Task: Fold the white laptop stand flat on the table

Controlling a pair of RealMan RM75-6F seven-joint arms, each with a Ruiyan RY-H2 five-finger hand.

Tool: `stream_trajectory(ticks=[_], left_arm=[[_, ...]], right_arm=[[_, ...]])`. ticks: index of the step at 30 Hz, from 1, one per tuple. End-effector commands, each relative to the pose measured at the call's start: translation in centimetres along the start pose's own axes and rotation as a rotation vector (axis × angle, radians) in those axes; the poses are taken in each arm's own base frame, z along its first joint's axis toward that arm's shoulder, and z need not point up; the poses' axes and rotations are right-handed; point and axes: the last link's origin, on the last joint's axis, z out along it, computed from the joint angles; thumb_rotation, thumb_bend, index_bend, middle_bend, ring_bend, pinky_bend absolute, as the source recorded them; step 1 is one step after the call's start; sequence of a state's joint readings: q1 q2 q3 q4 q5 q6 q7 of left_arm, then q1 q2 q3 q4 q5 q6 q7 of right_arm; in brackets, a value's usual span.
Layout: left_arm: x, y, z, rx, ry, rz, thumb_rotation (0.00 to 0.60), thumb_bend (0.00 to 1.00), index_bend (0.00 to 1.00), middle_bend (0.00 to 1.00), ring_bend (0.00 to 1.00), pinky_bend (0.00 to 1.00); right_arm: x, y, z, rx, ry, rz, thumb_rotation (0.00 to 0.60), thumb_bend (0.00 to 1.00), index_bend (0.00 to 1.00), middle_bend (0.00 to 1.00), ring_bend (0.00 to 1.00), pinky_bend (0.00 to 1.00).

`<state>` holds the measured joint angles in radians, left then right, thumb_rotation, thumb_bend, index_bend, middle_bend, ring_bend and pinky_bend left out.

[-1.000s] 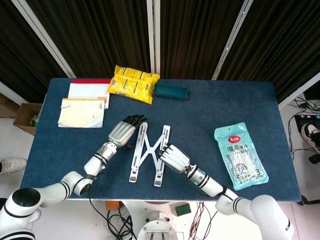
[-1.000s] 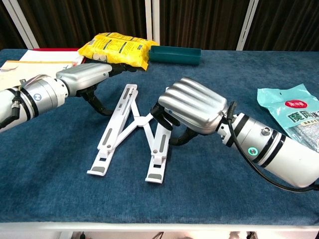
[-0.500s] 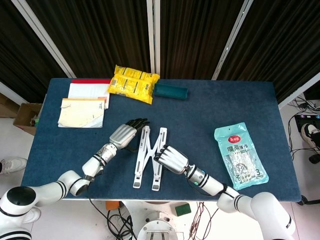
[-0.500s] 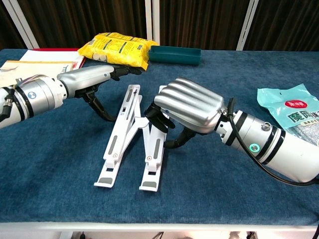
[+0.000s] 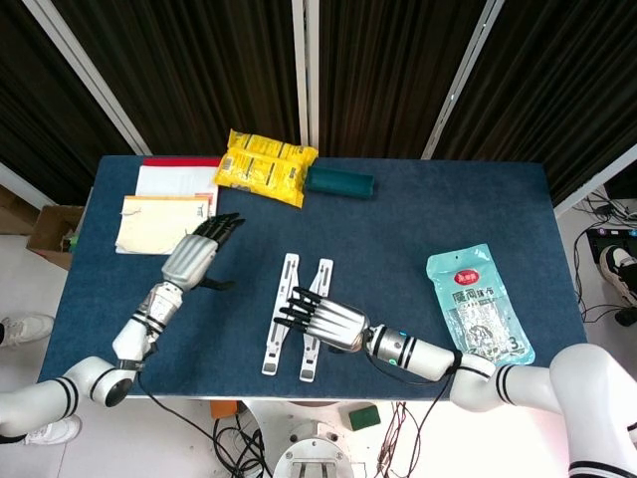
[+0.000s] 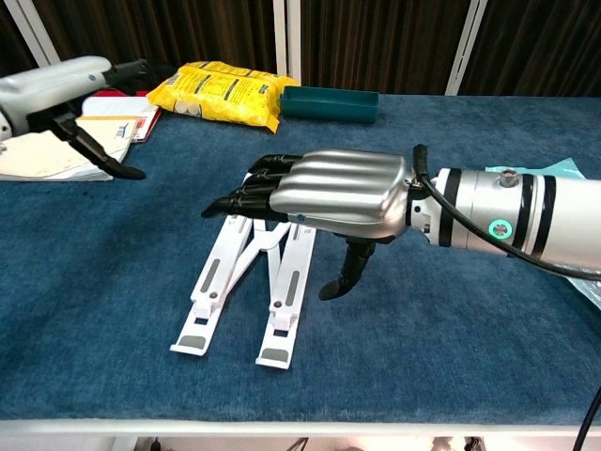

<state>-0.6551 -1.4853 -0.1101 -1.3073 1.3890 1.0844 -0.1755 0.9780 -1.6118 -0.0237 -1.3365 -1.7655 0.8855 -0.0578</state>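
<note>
The white laptop stand [image 5: 287,284] [image 6: 214,287] lies on the blue table near its front edge, its two rails drawn close and almost parallel. My right hand [image 5: 324,321] [image 6: 329,193] is palm down over the stand's middle, fingers stretched out toward the left and holding nothing. In the chest view its fingertips sit just over the upper rails; I cannot tell whether they touch. My left hand [image 5: 192,257] [image 6: 52,83] is well off to the left near the papers, fingers extended, empty and apart from the stand.
A yellow snack bag [image 5: 264,164] and a dark green box [image 5: 338,182] lie at the back. Papers and a booklet [image 5: 167,209] lie at the back left. A teal packet [image 5: 478,311] rests at the right.
The stand's rails have closed from a wide cross to nearly parallel. My left hand has pulled away to the left. My right hand has uncurled and flattened over the stand.
</note>
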Motion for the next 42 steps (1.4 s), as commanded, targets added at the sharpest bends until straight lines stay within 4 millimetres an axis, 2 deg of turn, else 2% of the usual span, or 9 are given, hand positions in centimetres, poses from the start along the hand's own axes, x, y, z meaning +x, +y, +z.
stream_trajectory(ticks=[1, 11, 24, 28, 29, 31, 33, 36, 42], left_arm=[[1.1, -1.3, -1.8, 0.051, 0.033, -0.009, 0.600, 0.00, 0.04, 0.00, 0.00, 0.12], [1.5, -3.7, -4.5, 0.137, 0.065, -0.059, 0.600, 0.00, 0.04, 0.00, 0.00, 0.12], [1.6, -4.9, -5.6, 0.159, 0.087, -0.092, 0.600, 0.00, 0.04, 0.00, 0.00, 0.12], [1.6, -5.1, -5.8, 0.165, 0.093, -0.100, 0.600, 0.00, 0.04, 0.00, 0.00, 0.12], [1.7, -5.2, -5.8, 0.166, 0.095, -0.102, 0.600, 0.00, 0.04, 0.00, 0.00, 0.12], [1.7, -5.2, -5.9, 0.167, 0.101, -0.111, 0.600, 0.00, 0.04, 0.00, 0.00, 0.12], [1.8, -5.2, -6.0, 0.165, 0.105, -0.115, 0.600, 0.00, 0.04, 0.00, 0.00, 0.12], [1.9, -5.3, -6.2, 0.164, 0.112, -0.116, 0.600, 0.00, 0.04, 0.00, 0.00, 0.12], [2.4, -5.5, -6.9, 0.169, 0.139, -0.117, 0.600, 0.00, 0.04, 0.00, 0.00, 0.12]], right_arm=[[2.9, 1.2, 1.3, 0.038, -0.181, -0.145, 0.600, 0.00, 0.00, 0.01, 0.00, 0.00], [2.3, 0.7, 4.5, 0.092, -0.241, -0.257, 0.600, 0.00, 0.00, 0.00, 0.00, 0.00], [1.6, 0.4, 7.1, 0.105, -0.270, -0.274, 0.600, 0.00, 0.00, 0.00, 0.00, 0.00], [1.6, 0.4, 7.5, 0.104, -0.264, -0.265, 0.600, 0.00, 0.00, 0.07, 0.00, 0.00], [1.7, 0.4, 7.6, 0.102, -0.261, -0.255, 0.600, 0.00, 0.02, 0.11, 0.01, 0.00], [1.7, 0.5, 7.8, 0.096, -0.257, -0.238, 0.600, 0.02, 0.13, 0.23, 0.08, 0.03], [1.8, 0.6, 7.9, 0.096, -0.247, -0.234, 0.600, 0.08, 0.27, 0.32, 0.17, 0.09], [1.9, 0.8, 8.1, 0.095, -0.213, -0.218, 0.600, 0.17, 0.41, 0.41, 0.27, 0.16], [2.4, 1.7, 8.1, 0.081, -0.148, -0.201, 0.600, 0.23, 0.55, 0.50, 0.36, 0.24]])
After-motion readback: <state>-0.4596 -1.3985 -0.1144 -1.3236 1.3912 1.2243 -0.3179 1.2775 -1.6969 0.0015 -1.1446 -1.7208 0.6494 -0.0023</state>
